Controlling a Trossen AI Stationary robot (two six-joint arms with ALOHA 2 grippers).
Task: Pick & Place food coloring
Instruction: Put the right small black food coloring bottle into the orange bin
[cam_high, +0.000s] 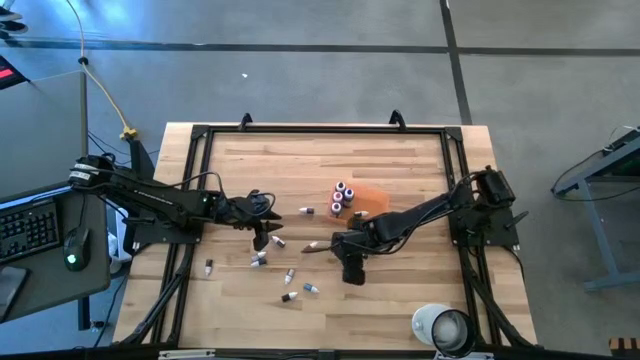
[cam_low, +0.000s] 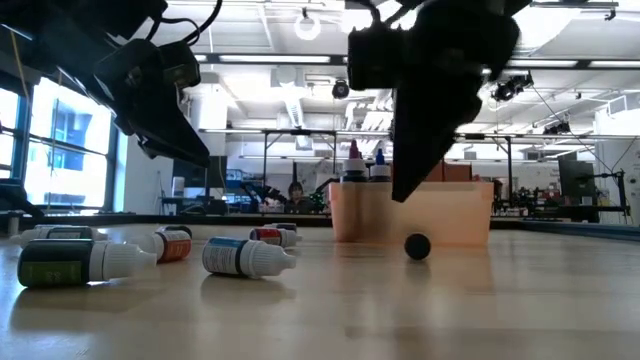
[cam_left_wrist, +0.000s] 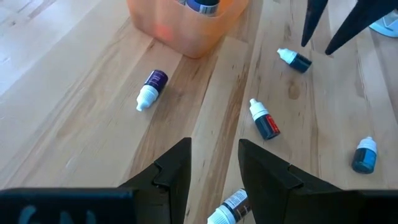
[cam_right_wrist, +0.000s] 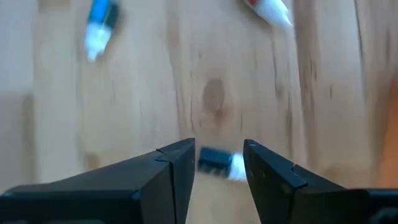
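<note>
Several tiny food coloring bottles lie on their sides on the wooden table (cam_high: 400, 160), among them a purple one (cam_left_wrist: 152, 88) and a red one (cam_left_wrist: 266, 121). Several more stand in the orange tray (cam_high: 372, 198). My right gripper (cam_right_wrist: 219, 148) hangs open, pointing steeply down, just above a dark bottle with a white cap (cam_right_wrist: 217, 163) that lies on the table; the same bottle (cam_left_wrist: 295, 60) shows under its fingertips in the left wrist view. My left gripper (cam_left_wrist: 214, 146) stands open above the table's left part, over a white-capped bottle (cam_left_wrist: 227, 208), touching nothing.
A large white tub (cam_high: 442, 328) stands at the table's near right corner. Loose bottles are scattered from the middle toward the near left (cam_high: 290, 276). A black frame (cam_high: 320, 129) runs round the table. A desk with a keyboard (cam_high: 28, 228) stands off to the left.
</note>
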